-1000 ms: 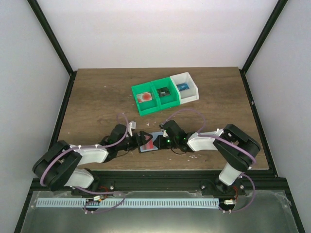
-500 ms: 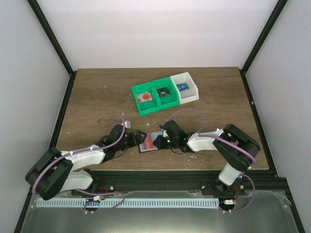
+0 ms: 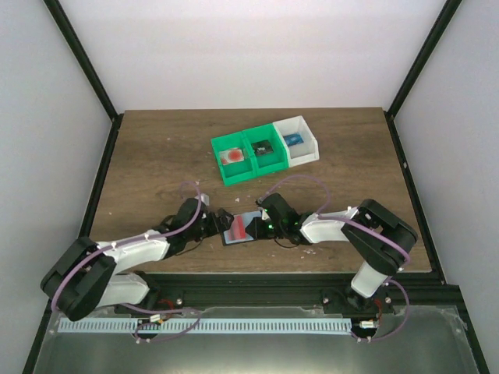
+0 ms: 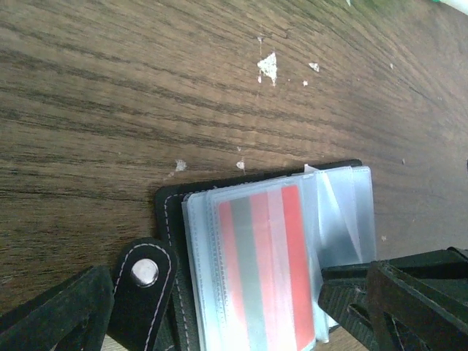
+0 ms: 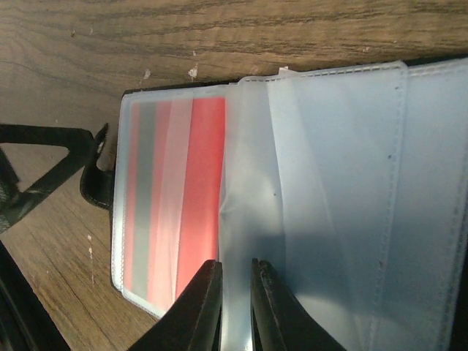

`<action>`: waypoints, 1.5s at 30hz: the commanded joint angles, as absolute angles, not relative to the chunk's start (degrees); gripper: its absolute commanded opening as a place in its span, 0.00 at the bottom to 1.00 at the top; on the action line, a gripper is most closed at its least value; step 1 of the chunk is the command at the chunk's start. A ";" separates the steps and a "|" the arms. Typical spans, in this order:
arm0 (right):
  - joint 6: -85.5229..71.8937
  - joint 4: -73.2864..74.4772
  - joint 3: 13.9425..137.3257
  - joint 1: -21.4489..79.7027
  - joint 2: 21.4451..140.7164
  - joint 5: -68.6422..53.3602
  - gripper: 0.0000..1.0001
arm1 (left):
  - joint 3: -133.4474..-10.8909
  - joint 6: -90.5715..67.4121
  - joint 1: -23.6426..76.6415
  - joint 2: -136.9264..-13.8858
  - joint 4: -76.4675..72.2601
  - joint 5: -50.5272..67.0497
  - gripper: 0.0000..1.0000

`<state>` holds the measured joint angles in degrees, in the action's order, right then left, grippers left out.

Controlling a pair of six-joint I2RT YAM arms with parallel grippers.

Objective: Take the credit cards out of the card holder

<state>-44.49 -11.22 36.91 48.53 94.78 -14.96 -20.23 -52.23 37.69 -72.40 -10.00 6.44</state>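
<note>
Card holder [image 3: 243, 235] on table [image 3: 156, 156], 6 o'clock of bins [image 3: 234, 174]; red credit card [image 4: 267, 263] inside; your right end effector [image 5: 235, 278] clamps its clear sleeve [image 5: 322, 183]; left end effector [image 3: 212, 226] spread wide, 9 o'clock side.

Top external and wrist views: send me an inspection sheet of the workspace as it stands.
Surface: wooden table, with pale specks near the holder.
Job's things: card holder lying open at the near edge; red-striped card inside a clear sleeve, not out yet.
Clutter: two green bins and a white bin joined in a row, a small item in each.
Grippers: left gripper open, fingers either side of the holder's end; right gripper shut on the clear sleeve.
Cables: purple cables looping over both arms, clear of the holder.
Surroundings: white walls, black frame posts.
</note>
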 commanded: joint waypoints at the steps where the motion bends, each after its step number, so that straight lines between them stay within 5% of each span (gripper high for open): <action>1: -44.42 -8.26 35.53 49.40 96.50 -14.69 0.14 | -24.68 -50.81 37.71 -70.34 -1.21 5.70 0.96; 13: -44.91 -8.81 35.15 49.78 96.76 -14.59 0.14 | -25.41 -54.71 37.84 -67.99 -10.60 18.70 0.95; 36: -44.91 -9.10 35.36 50.56 97.18 -14.24 0.14 | -24.32 -51.65 37.79 -78.52 -10.52 11.65 0.96; 45: -45.15 -9.40 35.45 50.85 97.49 -14.40 0.14 | -25.07 -52.03 38.18 -69.90 -6.12 14.93 0.96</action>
<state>-44.71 -13.06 36.60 49.34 95.29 -14.72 -23.90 -52.23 37.71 -74.52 -9.52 13.02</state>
